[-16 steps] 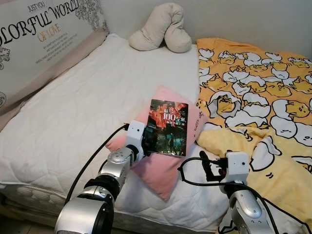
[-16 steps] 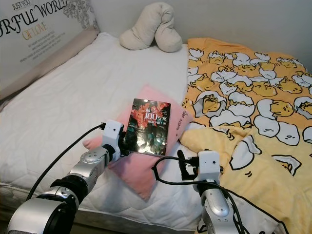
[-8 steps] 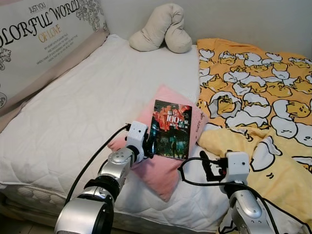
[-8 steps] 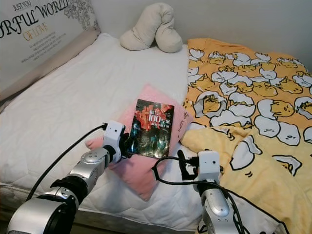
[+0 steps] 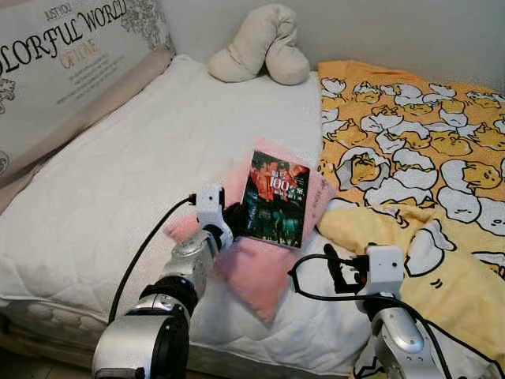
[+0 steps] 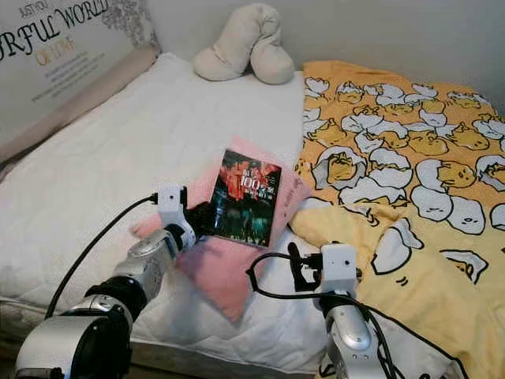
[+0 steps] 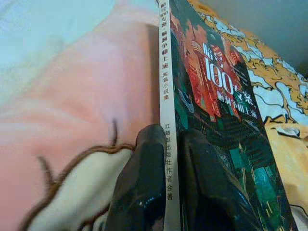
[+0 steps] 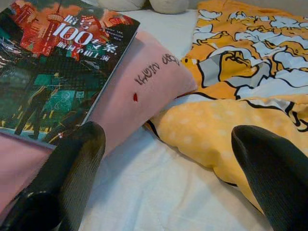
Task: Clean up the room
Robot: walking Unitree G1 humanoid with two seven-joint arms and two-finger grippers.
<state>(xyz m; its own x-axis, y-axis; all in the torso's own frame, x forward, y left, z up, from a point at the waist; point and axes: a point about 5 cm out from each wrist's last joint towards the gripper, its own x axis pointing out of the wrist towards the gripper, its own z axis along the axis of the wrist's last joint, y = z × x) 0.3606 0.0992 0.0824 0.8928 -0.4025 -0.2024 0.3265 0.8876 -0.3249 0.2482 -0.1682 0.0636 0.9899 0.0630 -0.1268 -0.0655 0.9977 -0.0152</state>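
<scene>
A dark paperback book (image 5: pixel 274 198) with red and green cover art is lifted at a tilt above a pink pillow (image 5: pixel 252 268) on the bed. My left gripper (image 5: pixel 236 219) is shut on the book's spine edge; the left wrist view has both black fingers (image 7: pixel 144 187) clamping the white spine (image 7: pixel 166 120). My right gripper (image 5: pixel 330 268) hangs open over the bed's front edge, near the pillow's lower corner. In the right wrist view its fingers (image 8: pixel 77 163) stand wide apart, with the book (image 8: pixel 53 72) and pink pillow (image 8: pixel 144 91) ahead.
A yellow quilt (image 5: pixel 410 158) with a cartoon egg print covers the bed's right half. A beige U-shaped cushion (image 5: pixel 264 47) lies at the back. A printed headboard cushion (image 5: pixel 63 55) runs along the left. The white mattress (image 5: pixel 118 174) lies bare on the left.
My left gripper has raised the book off the pink pillow and tilted it more upright, moving slightly left. The right arm has stayed put.
</scene>
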